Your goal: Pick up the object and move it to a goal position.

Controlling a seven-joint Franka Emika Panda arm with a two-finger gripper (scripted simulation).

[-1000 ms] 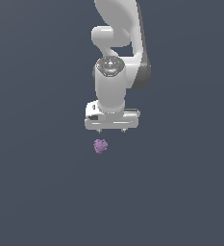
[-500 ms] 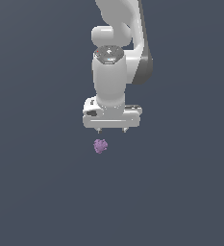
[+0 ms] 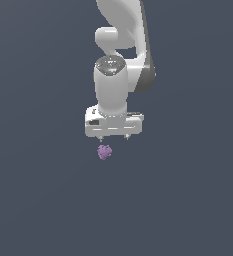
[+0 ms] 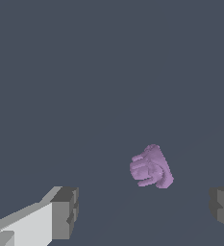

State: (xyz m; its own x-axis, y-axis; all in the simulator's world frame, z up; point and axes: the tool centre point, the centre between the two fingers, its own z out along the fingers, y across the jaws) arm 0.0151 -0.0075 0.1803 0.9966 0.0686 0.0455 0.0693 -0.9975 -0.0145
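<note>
White arm pointing straight down, its gripper (image 3: 113, 137) with fingers spread, poised just above the small purple lump (image 3: 104, 152), not touching.

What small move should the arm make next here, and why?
Probably shift a little so the purple lumpy object sits centred between the fingers, then descend. The gripper is open, holds nothing, and hovers above the object; in the wrist view the object lies ahead of the fingertips, not between them.

Arm vertical; end effector (image 3: 114, 137) pointing down, fingers (image 4: 65, 213) spread.
</note>
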